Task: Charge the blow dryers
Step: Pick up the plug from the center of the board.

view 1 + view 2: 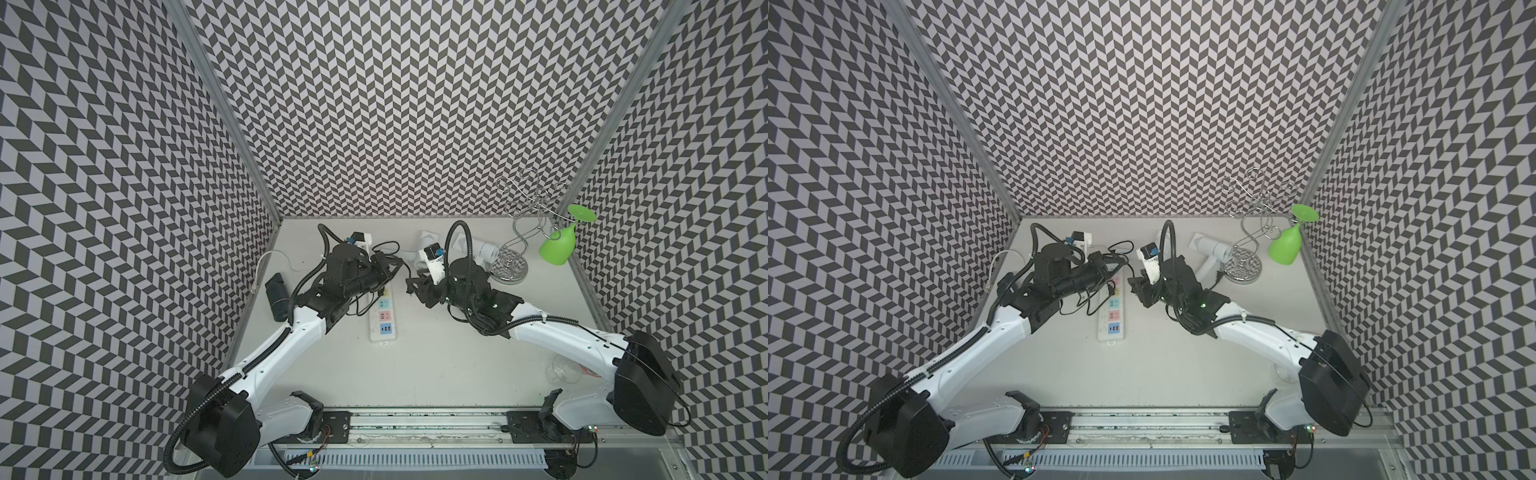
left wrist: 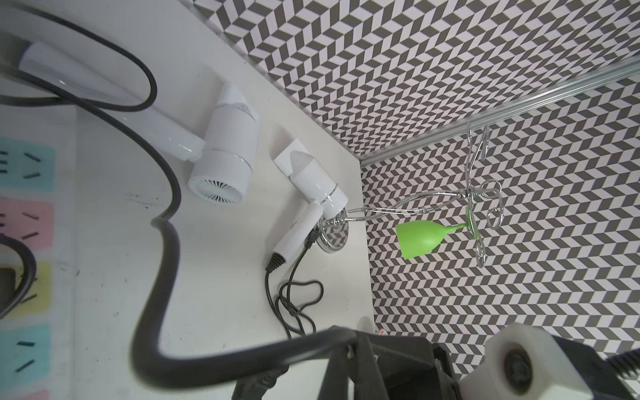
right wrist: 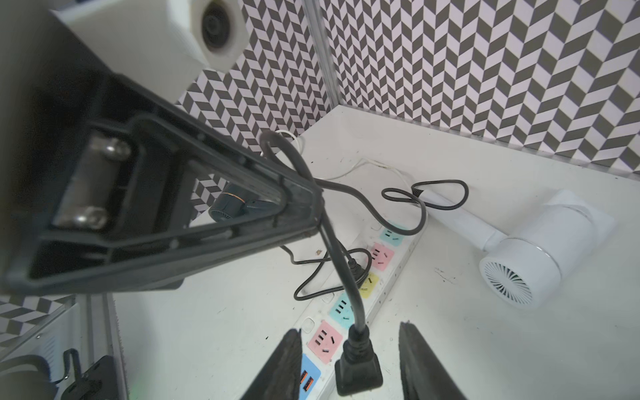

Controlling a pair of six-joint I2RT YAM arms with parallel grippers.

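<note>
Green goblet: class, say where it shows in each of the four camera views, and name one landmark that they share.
Top view: green goblet at the far right corner, hanging bowl-down from the wire rack.
Top view: green goblet at the same far right corner.
Left wrist: green goblet hanging from the wire rack.
Right wrist: not in it.
Shared landmark: power strip, seen in all four.

Walls [image 1: 415, 104]: black-and-white chevron pattern. Table [image 1: 436, 365]: plain white. Power strip [image 1: 383, 336]: white, with pastel teal, pink and yellow sockets and a blue end patch. White blow dryer [image 2: 221, 145] has a silver ring, and so does the other white blow dryer [image 2: 317, 181]. Black blow dryer [image 3: 225, 207] has an orange band. Cord [image 3: 359, 311] and plug [image 3: 358, 367]: black. Goblet [image 1: 557, 247]: bright green. Rack [image 1: 508, 270]: chrome.
</note>
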